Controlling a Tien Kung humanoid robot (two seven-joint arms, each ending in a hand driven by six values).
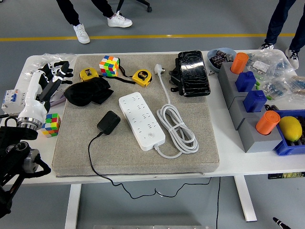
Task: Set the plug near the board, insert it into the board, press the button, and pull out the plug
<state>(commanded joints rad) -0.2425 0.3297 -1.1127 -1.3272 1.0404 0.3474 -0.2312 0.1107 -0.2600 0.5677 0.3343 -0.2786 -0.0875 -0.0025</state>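
A white power strip (141, 119) lies diagonally on the grey mat (190, 157), with its round button (151, 136) near its front end. Its white cord (177, 129) is coiled to the right, and the cord's own plug (158, 69) rests at the back. A black plug (108, 122) lies on the mat just left of the strip, apart from it. Its black cable (90, 157) runs forward over the mat's front edge. My left hand (56, 71) hovers at the table's far left with fingers spread, holding nothing, well away from the plug.
A black cloth (88, 90), two yellow tape measures (142, 77), a colour cube (109, 65) and a black pouch (193, 74) sit at the mat's back. Another cube (51, 123) lies beside my wrist. Grey blocks with orange cylinders (267, 121) stand at the right. People's legs show beyond the table.
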